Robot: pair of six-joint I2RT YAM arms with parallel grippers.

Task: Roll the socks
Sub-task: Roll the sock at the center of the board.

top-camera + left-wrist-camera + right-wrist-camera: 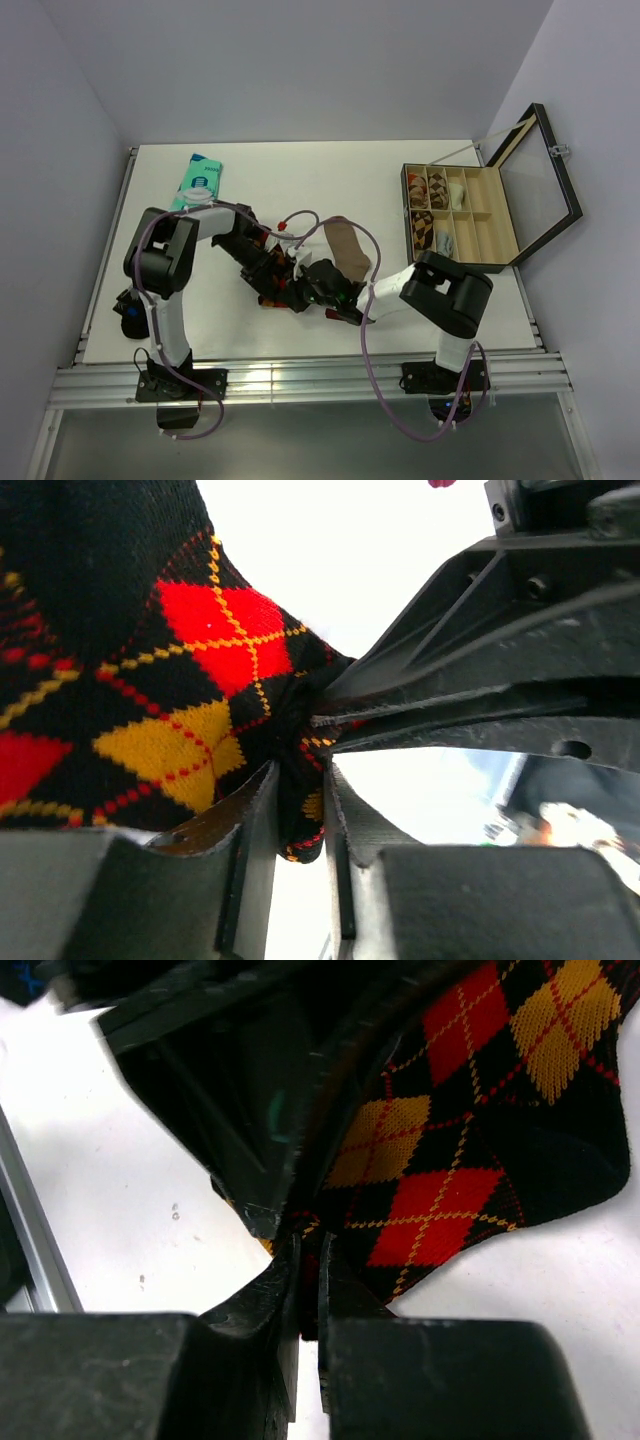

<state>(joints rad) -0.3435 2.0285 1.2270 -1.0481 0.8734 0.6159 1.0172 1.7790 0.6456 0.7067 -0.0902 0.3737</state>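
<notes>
The black argyle sock [200,650] lies mid-table, mostly hidden under both grippers in the top view, with only an edge [268,298] showing. My left gripper [300,775] holds a bunched fold of it, and the fabric fills the narrow gap between its fingers. My right gripper [310,1250] is shut on the same sock [450,1190], its fingers [420,720] pinching the fabric just above the left ones. The two grippers [283,278] [305,285] meet tip to tip. The tan-brown sock [348,248] lies flat just behind the right gripper, untouched.
A teal flat packet [197,180] lies at the back left. An open compartment box [460,210] with its lid up stands at the right, with rolled socks in its left cells. A dark object [130,310] sits at the table's left edge.
</notes>
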